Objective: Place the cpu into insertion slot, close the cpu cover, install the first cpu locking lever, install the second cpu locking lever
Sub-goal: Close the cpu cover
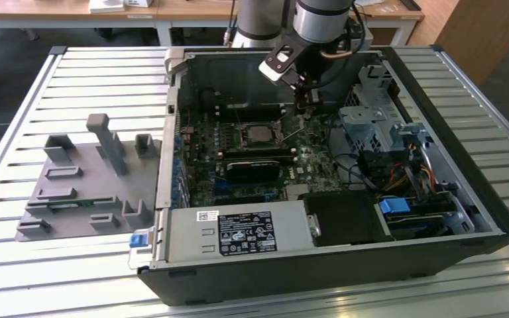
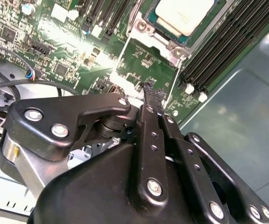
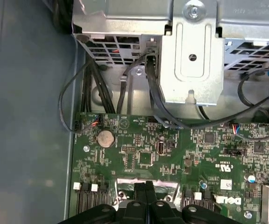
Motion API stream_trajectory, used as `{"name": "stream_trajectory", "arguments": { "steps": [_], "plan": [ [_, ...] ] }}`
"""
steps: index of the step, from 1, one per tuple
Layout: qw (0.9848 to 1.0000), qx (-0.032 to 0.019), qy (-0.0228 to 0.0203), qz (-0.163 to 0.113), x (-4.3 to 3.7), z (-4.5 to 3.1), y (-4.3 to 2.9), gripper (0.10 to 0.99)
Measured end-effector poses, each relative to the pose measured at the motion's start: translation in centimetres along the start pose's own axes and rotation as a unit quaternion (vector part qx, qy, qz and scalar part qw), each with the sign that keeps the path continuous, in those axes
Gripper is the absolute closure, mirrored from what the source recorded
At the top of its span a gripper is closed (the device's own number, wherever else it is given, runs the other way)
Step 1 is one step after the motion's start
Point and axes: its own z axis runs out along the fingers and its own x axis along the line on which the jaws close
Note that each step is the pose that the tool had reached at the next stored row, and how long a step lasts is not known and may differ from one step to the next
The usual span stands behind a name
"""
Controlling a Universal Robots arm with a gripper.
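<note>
Slatted metal desk (image 1: 77, 66) fills the exterior view, with more wooden desks at 12 o'clock behind it. An open computer case (image 1: 325, 278) lies on its side across the middle. A grey moulded fixture (image 1: 77, 199) rests on the slats at 9 o'clock of the case, and a boxed power supply (image 1: 236, 232) sits inside the case at 6 o'clock. The green circuit board (image 1: 312, 162) covers the case floor, and the insertion slot (image 1: 239, 137) is set near its centre. As for progress, the first step looks done. In the second wrist view the cpu (image 2: 183, 14) lies flat in the slot with its pale metal top facing up. The cpu cover (image 2: 139, 28) appears to be folded down around it as a silvery frame, so the second step also seems finished. The two locking levers are another matter: I cannot tell whether either one is latched. A thin pale rod (image 1: 294, 134) slants from the slot's 3 o'clock edge toward the arm, and it may be a lever standing free. The end effector (image 1: 305, 114) hangs at about 2 o'clock of the slot, just beside its rim and low over the board. In the second wrist view its fingers (image 2: 148, 100) are clenched tip to tip, with nothing visible between them. I cannot tell whether the tips touch the board or the rod.
</note>
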Motion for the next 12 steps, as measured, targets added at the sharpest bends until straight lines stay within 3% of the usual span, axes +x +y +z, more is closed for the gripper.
{"name": "stream_trajectory", "arguments": {
  "steps": [12],
  "plan": [
    [1.0000, 0.0001, -0.0019, 0.000, 0.09, 0.14, 1.01, 0.980]
  ]
}}
